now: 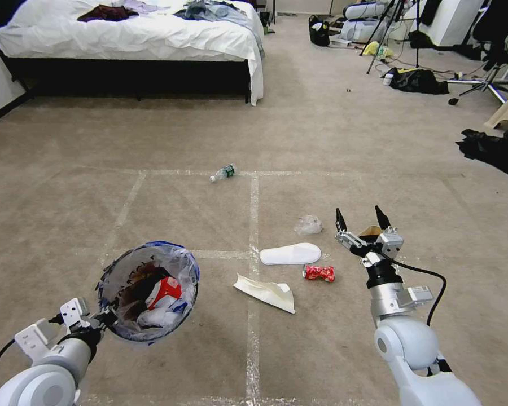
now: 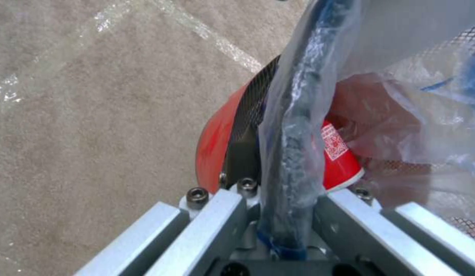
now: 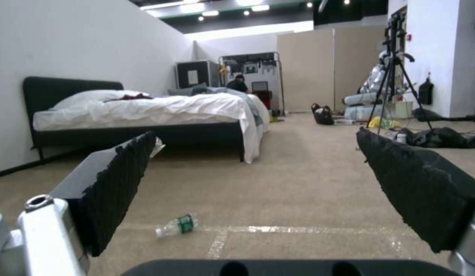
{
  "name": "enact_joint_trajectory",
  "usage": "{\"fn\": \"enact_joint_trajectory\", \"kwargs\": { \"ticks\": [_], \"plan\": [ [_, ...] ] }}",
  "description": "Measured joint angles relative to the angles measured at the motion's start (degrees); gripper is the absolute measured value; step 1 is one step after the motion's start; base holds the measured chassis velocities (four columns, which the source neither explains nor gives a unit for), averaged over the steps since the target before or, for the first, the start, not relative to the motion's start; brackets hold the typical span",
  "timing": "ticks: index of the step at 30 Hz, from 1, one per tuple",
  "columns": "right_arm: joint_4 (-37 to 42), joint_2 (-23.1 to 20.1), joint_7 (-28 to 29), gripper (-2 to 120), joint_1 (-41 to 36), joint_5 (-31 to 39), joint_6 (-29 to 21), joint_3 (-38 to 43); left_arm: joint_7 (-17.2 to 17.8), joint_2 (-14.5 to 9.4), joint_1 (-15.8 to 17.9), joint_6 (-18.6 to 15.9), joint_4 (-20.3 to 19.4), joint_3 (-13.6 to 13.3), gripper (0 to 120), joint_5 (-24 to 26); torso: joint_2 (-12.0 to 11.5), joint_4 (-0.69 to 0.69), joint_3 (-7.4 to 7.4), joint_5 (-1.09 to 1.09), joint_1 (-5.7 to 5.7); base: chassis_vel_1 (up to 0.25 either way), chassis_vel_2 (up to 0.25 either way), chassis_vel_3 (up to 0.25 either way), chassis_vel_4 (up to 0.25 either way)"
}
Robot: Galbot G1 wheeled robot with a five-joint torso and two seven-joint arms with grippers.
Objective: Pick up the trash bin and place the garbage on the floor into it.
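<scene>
Two arms are up over the floor (image 1: pixel 169 361), each with a separate job. Nearest, the left gripper (image 1: pixel 99 321) is pinched tight on the black rim and bag edge of the trash bin (image 1: pixel 149 290), holding it tilted with its mouth facing up toward the camera; red-and-white litter already lies inside. The right gripper (image 1: pixel 362 221) hovers well apart from the bin, its black fingers (image 3: pixel 120 180) spread wide and holding nothing. Just beside the taped cross lie crumpled white paper (image 1: pixel 265 291), a crushed red can (image 1: pixel 319 273) and a white slipper (image 1: pixel 290 254); a brown cardboard piece (image 1: pixel 370 230) peeks out behind the right gripper. Those pieces lie between the two arms, nearer the right one, so I judge the open right gripper is the arm to reach for them. Farther out, the bottle (image 1: pixel 224 172) lies on a tape line, its long axis running roughly crosswise, ahead and to the left of the right gripper.
</scene>
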State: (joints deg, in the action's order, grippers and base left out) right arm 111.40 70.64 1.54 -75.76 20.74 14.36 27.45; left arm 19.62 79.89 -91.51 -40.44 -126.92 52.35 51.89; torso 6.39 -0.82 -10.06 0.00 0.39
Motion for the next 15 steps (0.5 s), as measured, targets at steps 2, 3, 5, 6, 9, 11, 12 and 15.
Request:
{"fn": "enact_joint_trajectory", "kwargs": {
  "ticks": [2, 3, 5, 6, 9, 11, 12, 15],
  "plan": [
    [-0.08, 0.02, -0.08, 100, 0.02, 0.05, 0.02, -0.04, 0.00, -0.09, 0.04, 0.00, 0.02, 0.26, 0, 0.19, 0.00, 0.00, 0.00, 0.00, 0.00, 0.000, 0.000, 0.000, 0.000],
    [-0.10, 0.06, -0.18, 100, 0.02, 0.07, -0.04, -0.09, 0.00, -0.15, 0.08, -0.01, 0.05, 0.50, 0, 0.38, 0.00, 0.00, 0.00, 0.00, 0.00, 0.000, 0.000, 0.000, 0.000],
    [-0.24, 0.21, -0.21, 100, 0.02, -0.06, -0.45, -0.13, 0.03, -0.27, 0.12, -0.02, 0.11, 0.82, 0, 0.62, 0.00, 0.00, 0.00, 0.00, 0.00, 0.000, 0.000, 0.000, 0.000],
    [-0.24, 0.21, -0.21, 100, 0.02, -0.06, -0.45, -0.13, 0.03, -0.27, 0.12, -0.02, 0.11, 0.82, 0, 0.62, 0.00, 0.00, 0.00, 0.00, 0.00, 0.000, 0.000, 0.000, 0.000],
    [-0.38, 0.23, -0.23, 100, -0.11, -0.20, -0.53, -0.11, 0.07, -0.38, 0.17, -0.03, 0.14, 1.03, 0, 0.88, 0.00, 0.00, 0.00, 0.00, 0.00, 0.000, 0.000, 0.000, 0.000],
    [-0.51, 0.14, -0.22, 100, -0.25, -0.22, -0.56, 0.04, 0.15, -0.43, 0.27, -0.03, 0.30, 1.17, 0, 1.02, 0.00, 0.00, 0.00, 0.00, 0.00, 0.000, 0.000, 0.000, 0.000],
    [-0.51, 0.14, -0.22, 100, -0.25, -0.22, -0.56, 0.04, 0.15, -0.43, 0.27, -0.03, 0.30, 1.17, 0, 1.02, 0.00, 0.00, 0.00, 0.00, 0.00, 0.000, 0.000, 0.000, 0.000],
    [-0.63, 0.08, -0.19, 100, -0.29, -0.21, -0.57, 0.16, 0.16, -0.47, 0.26, -0.04, 0.31, 1.18, 0, 1.06, 0.00, 0.00, 0.00, 0.00, 0.00, 0.000, 0.000, 0.000, 0.000]
  ]
}}
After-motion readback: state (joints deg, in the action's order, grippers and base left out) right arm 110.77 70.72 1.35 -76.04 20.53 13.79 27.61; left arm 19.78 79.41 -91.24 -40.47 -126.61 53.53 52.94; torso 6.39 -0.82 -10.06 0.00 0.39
